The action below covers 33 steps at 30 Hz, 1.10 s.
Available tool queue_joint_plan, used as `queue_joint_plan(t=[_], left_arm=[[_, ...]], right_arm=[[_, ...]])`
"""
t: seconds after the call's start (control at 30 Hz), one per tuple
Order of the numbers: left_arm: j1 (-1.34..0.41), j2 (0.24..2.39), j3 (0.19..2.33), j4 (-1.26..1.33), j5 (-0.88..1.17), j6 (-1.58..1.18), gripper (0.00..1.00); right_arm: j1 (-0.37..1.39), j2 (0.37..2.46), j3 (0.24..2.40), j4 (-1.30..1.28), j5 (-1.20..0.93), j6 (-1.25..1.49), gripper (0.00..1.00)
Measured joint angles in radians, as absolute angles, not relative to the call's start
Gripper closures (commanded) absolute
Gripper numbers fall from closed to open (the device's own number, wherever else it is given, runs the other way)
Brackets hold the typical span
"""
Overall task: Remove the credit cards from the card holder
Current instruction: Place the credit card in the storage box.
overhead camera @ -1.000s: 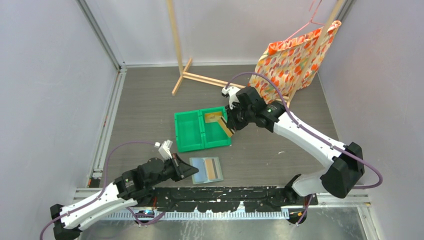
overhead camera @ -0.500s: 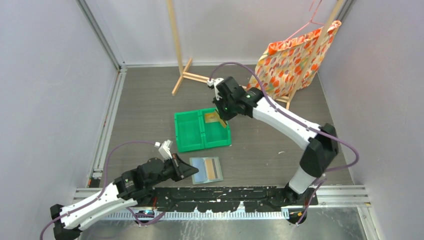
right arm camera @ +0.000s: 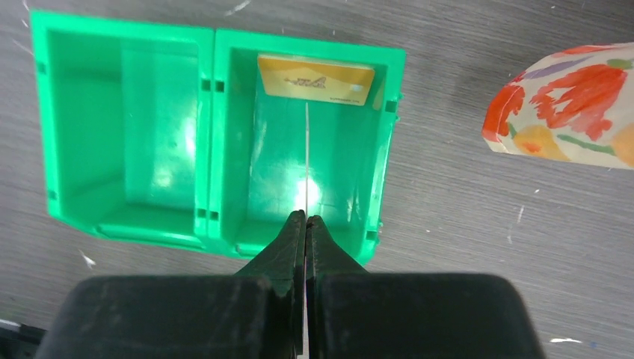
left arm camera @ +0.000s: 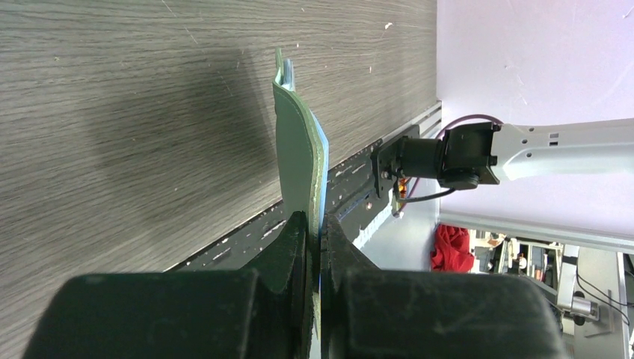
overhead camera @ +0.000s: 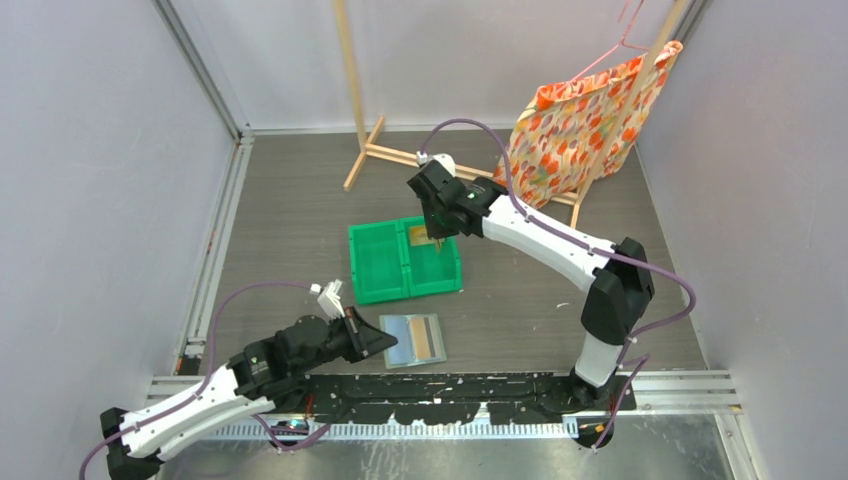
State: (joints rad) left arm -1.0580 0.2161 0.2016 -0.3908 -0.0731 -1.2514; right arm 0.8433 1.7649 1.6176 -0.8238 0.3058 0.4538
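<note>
The card holder (overhead camera: 413,341) is held open in the air near the table's front edge, pale blue inside, with a tan card (overhead camera: 429,339) still in its slot. My left gripper (overhead camera: 386,342) is shut on its left edge; in the left wrist view the holder (left arm camera: 297,157) stands edge-on between the fingertips of the left gripper (left arm camera: 315,224). My right gripper (overhead camera: 438,238) hangs over the right compartment of the green bin (overhead camera: 378,268), shut on a credit card seen edge-on as a thin line (right arm camera: 306,157). Another orange-yellow credit card (right arm camera: 315,80) lies at that compartment's far end.
The bin's left compartment (right arm camera: 119,134) holds nothing. A wooden rack (overhead camera: 352,90) stands at the back, with a floral bag (overhead camera: 585,120) hanging at the back right. A black rail (overhead camera: 450,386) runs along the near edge.
The right arm has swung left and stretched out, carrying its card from the bin's right rim to above the right compartment. The left arm and the card holder have not moved.
</note>
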Motion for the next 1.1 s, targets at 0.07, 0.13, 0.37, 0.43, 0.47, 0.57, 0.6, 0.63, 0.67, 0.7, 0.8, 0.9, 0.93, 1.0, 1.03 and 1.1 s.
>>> queue_joint_plan(t=[0.07,0.13,0.37,0.43,0.47,0.57,0.6,0.63,0.67,0.7,0.8,0.9,0.93,1.0,1.03,1.1], left_arm=[[-1.058,0.22,0.202,-0.386,-0.073,-1.251,0.99],[-1.058,0.22,0.202,-0.384,-0.07,-1.251,0.99],[-1.058,0.203,0.202,-0.386,-0.068,-1.251,0.99],[-1.058,0.193,0.202,-0.387,-0.068,-1.251,0.99],[-1.058,0.188,0.202,-0.387,-0.068,-1.251,0.99],[-1.058,0.178,0.202,-0.388,-0.068,-1.251,0.99],[-1.058,0.176,0.202,-0.389,-0.068,-1.251,1.0],[-1.058,0.174,0.202,-0.392,-0.068,-1.251,1.0],[-1.058,0.172,0.202,-0.395,-0.068,-1.251,0.99],[-1.058,0.168,0.202,-0.402,-0.068,-1.251,0.99],[-1.058,0.152,0.202,-0.417,-0.069,-1.251,1.0],[-1.058,0.134,0.203,-0.431,-0.069,-1.251,1.0],[-1.058,0.128,0.203,-0.435,-0.069,-1.252,1.0],[-1.058,0.118,0.205,-0.443,-0.07,-1.252,0.99],[-1.058,0.113,0.205,-0.448,-0.07,-1.252,0.99],[-1.058,0.103,0.205,-0.456,-0.07,-1.253,0.99]], right_arm=[[0.849,1.76,1.618,-0.81,0.332,0.52,0.99],[0.851,1.75,1.618,-0.801,0.359,0.587,0.99],[0.862,1.753,1.699,-0.905,0.513,0.968,0.99],[0.862,1.777,1.772,-0.96,0.542,1.07,0.99],[0.863,1.796,1.816,-0.992,0.555,1.128,0.99],[0.871,1.849,1.903,-1.073,0.586,1.277,0.99],[0.876,1.864,1.919,-1.094,0.596,1.323,0.99],[0.883,1.878,1.93,-1.117,0.607,1.364,0.99],[0.889,1.892,1.941,-1.14,0.616,1.403,0.99],[0.897,1.909,1.955,-1.168,0.625,1.448,0.99],[0.911,1.952,1.995,-1.223,0.635,1.553,0.99],[0.918,1.964,2.012,-1.251,0.635,1.633,0.99],[0.918,1.964,2.017,-1.259,0.635,1.658,0.99],[0.917,1.964,2.029,-1.265,0.634,1.697,0.99],[0.916,1.964,2.034,-1.265,0.632,1.716,0.99],[0.914,1.964,2.037,-1.264,0.62,1.763,0.99]])
